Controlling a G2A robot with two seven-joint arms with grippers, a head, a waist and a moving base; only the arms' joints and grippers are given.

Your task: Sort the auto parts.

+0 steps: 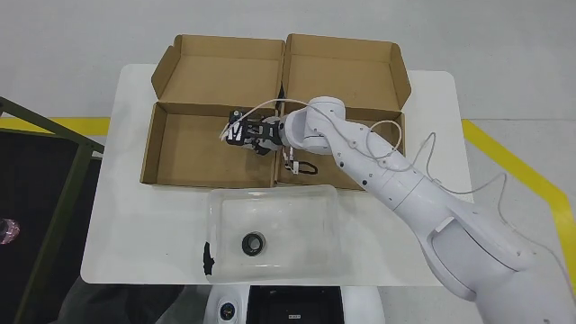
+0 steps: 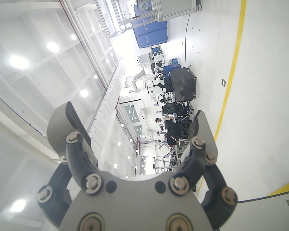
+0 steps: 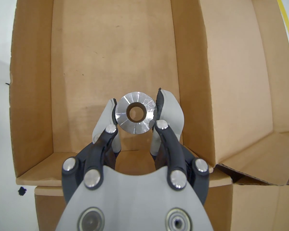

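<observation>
top view looks down on the table [image 1: 117,234]; right wrist view, close, shares its ten o'clock cardboard box [image 3: 110,49]; left wrist view looks across the room [image 2: 26,37].

Two cardboard boxes [image 1: 193,148] [image 1: 342,76], one clear bin [image 1: 301,200], one silver ring [image 3: 121,115], one black ring [image 1: 255,244], one other small black part [image 1: 303,167] [image 1: 208,261].

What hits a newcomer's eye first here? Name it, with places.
The right gripper, shut on a shiny metal ring, hangs over the left cardboard box. Nearer the robot, a clear bin holds one black ring. The right cardboard box has the arm's cable hanging over it.
</observation>
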